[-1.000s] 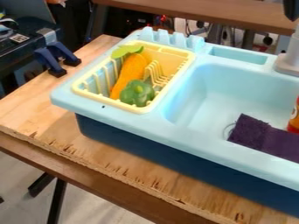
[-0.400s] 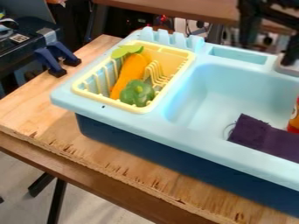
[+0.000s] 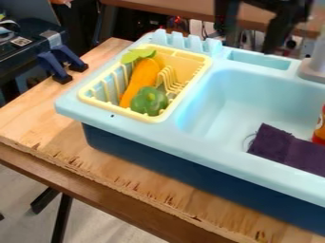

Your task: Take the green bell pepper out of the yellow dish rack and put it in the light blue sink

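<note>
1. Wooden tabletop (image 3: 38,114), rough chipped front edge; pale blue toy sink (image 3: 215,152) with dark blue sides sits on it. Blue clamps (image 3: 54,69) at the tabletop's far left, second brown surface (image 3: 171,5) behind.
2. Pincer (image 3: 251,46): black, top of view, hanging in front of the background by the sink's back edge, near the small recess (image 3: 260,60) and left of the grey faucet (image 3: 312,71). Spread, gap visible between its two sides, nothing pinched.
3. Change: a second ago just a dark bit at the upper right corner; then well into view beside the faucet; now further left. Sideways travel across the view, toward the rack side.
4. Orange toy vegetable (image 3: 141,78), green leafy top: inside the yellow rack (image 3: 187,53), lying lengthwise, top end toward the back. Same place as in both earlier frames.
5. Green toy pepper (image 3: 149,101): same rack, front end, beside the orange one's lower end. Also unmoved.
6. Purple cloth (image 3: 289,147) in the basin, front right; red-and-orange bottle (image 3: 320,126) next to it, cut off by the right edge. No shift in either.
7. Meaning, as judged: only the pincer's position is different. Approach or repositioning so far, no handling; both vegetables remain racked.
</note>
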Robot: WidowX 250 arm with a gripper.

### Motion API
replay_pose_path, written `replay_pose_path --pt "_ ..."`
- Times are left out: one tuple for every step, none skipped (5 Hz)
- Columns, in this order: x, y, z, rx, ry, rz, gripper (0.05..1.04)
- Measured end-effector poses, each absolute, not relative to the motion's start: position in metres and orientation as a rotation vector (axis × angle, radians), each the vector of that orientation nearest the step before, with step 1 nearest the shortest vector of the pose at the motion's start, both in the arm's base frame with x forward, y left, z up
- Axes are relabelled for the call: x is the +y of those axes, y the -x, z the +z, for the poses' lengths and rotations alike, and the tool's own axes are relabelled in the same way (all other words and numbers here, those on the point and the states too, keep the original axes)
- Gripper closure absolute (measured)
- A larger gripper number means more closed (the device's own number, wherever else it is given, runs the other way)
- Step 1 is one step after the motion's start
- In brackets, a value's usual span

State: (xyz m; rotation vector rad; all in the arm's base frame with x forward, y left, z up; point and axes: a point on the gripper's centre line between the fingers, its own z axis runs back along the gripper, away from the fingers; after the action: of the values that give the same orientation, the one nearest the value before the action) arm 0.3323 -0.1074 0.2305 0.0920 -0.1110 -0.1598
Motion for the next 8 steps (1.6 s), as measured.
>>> replay_pose_path --pt "-0.087 -0.333 0.233 -0.122 -0.105 -0.133 0.077" --pt "-0.068 -0.333 0.234 -0.155 -0.135 -0.145 0.077" --pt "-0.059 -0.33 0.229 -0.134 -0.161 -0.129 0.077" --pt "-0.048 -0.323 0.232 -0.097 -0.17 -0.123 0.077" --pt "-0.042 -0.323 0.22 -0.123 -0.154 -0.149 0.077" --pt "-0.036 -0.328 0.211 -0.159 -0.151 -0.163 0.077" --pt "-0.034 -0.323 0.213 -0.194 -0.162 -0.175 0.077" --pt "-0.028 -0.314 0.21 -0.238 -0.139 -0.202 0.077"
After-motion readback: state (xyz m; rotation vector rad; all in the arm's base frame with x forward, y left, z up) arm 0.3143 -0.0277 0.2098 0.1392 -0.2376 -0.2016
